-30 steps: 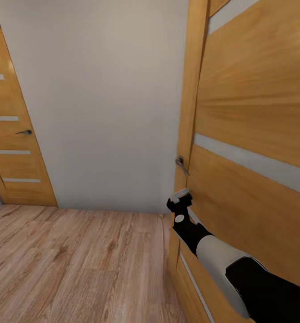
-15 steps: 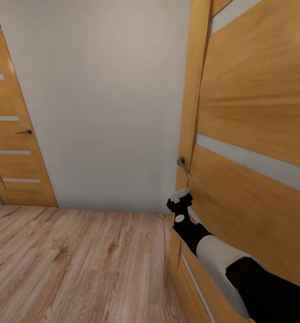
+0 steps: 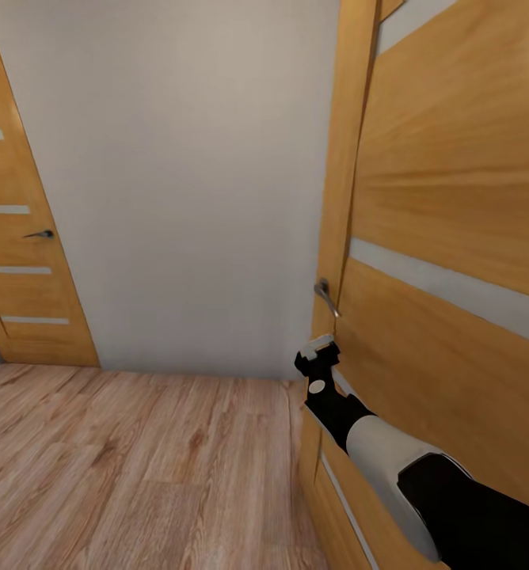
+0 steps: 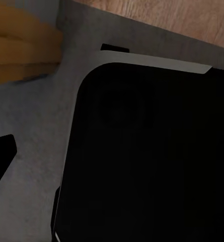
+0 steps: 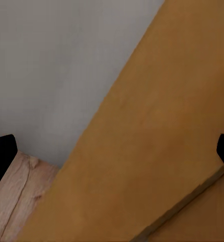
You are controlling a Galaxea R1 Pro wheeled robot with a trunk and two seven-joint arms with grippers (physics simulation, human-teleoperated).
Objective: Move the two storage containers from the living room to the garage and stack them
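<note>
The door handle (image 3: 325, 296) has drifted slightly rightward in the head view, the far door slightly leftward; right pincer (image 3: 318, 353) just below it, against the wooden door (image 3: 447, 206); fingers (image 5: 1, 156) spread apart; left pincer's state cannot be told.

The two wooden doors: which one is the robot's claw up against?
The big door on the right, filling that side of the head view. The right claw sits just below its metal handle. The other door stands far off on the left.

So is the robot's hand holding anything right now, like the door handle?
No. The right gripper sits against the wooden door just below the metal handle, with its fingers spread wide and nothing between them. The left gripper's state cannot be told.
</note>
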